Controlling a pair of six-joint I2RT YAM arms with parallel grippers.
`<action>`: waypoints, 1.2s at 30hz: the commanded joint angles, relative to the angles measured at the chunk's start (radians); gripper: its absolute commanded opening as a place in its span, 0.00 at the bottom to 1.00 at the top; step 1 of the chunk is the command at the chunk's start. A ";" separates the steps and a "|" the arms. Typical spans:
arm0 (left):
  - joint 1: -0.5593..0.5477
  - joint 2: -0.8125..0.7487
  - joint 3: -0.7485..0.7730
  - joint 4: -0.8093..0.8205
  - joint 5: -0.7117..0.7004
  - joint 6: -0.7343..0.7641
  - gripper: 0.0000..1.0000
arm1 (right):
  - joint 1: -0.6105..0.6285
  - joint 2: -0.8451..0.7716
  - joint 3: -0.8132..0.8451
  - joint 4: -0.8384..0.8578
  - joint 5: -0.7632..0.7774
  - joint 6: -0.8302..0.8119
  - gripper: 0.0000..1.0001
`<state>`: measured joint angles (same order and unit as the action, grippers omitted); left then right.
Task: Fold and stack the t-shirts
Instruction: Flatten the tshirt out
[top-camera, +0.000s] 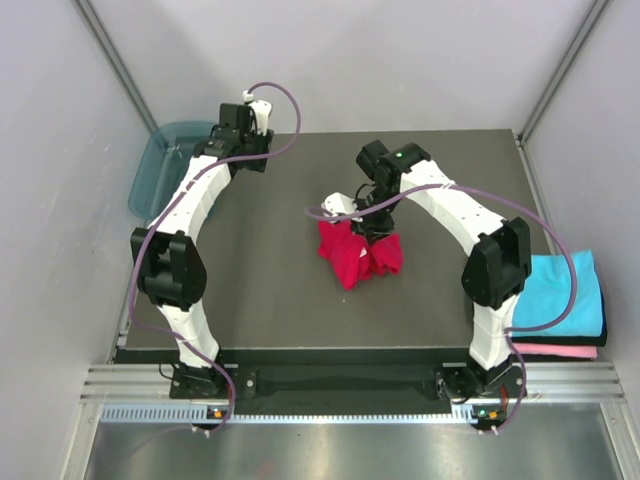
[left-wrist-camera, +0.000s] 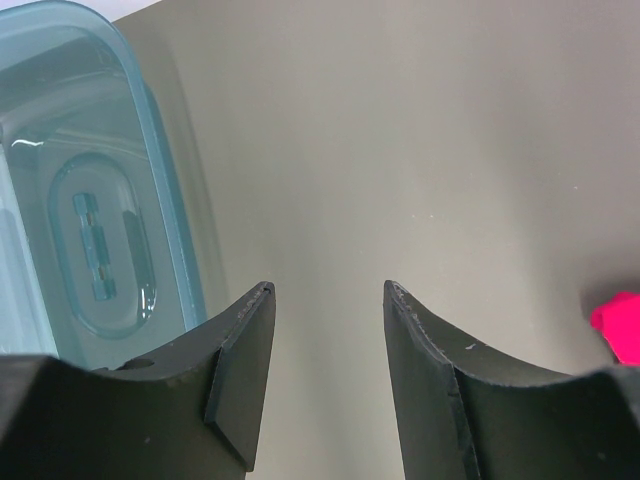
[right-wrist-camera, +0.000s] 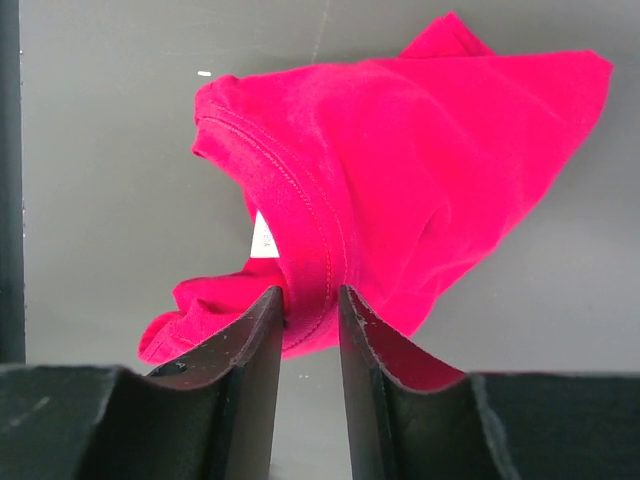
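From above, the crimson red cloth t-shirt (top-camera: 358, 256) lies crumpled in the middle of the dark desk (top-camera: 260, 300), under the right gripper (top-camera: 372, 228). At the near right, a folded cyan t-shirt (top-camera: 560, 288) sits on folded black and pink t-shirts (top-camera: 555, 351). Those three look done, and the red one is left to fold and stack.

The left wrist view shows the left gripper (left-wrist-camera: 328, 300) spread and empty, beside the teal translucent plastic tub (left-wrist-camera: 90, 230).

The right wrist view shows the right gripper closing on the red shirt's collar, near its white tag (right-wrist-camera: 263, 237).
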<state>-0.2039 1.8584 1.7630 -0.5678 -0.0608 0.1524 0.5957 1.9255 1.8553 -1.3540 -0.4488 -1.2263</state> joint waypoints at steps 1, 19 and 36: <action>0.000 -0.019 0.007 0.048 0.003 -0.004 0.52 | 0.012 -0.003 0.045 -0.120 -0.016 -0.004 0.29; 0.001 0.013 0.035 0.052 -0.022 -0.001 0.52 | 0.015 0.043 0.519 -0.065 0.022 0.013 0.00; 0.008 0.006 0.108 0.019 0.105 0.044 0.52 | -0.192 -0.138 0.216 0.999 0.324 0.312 0.00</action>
<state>-0.1978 1.9064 1.8347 -0.5507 -0.1062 0.1680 0.4446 1.7985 2.1166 -0.6411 -0.2642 -0.9474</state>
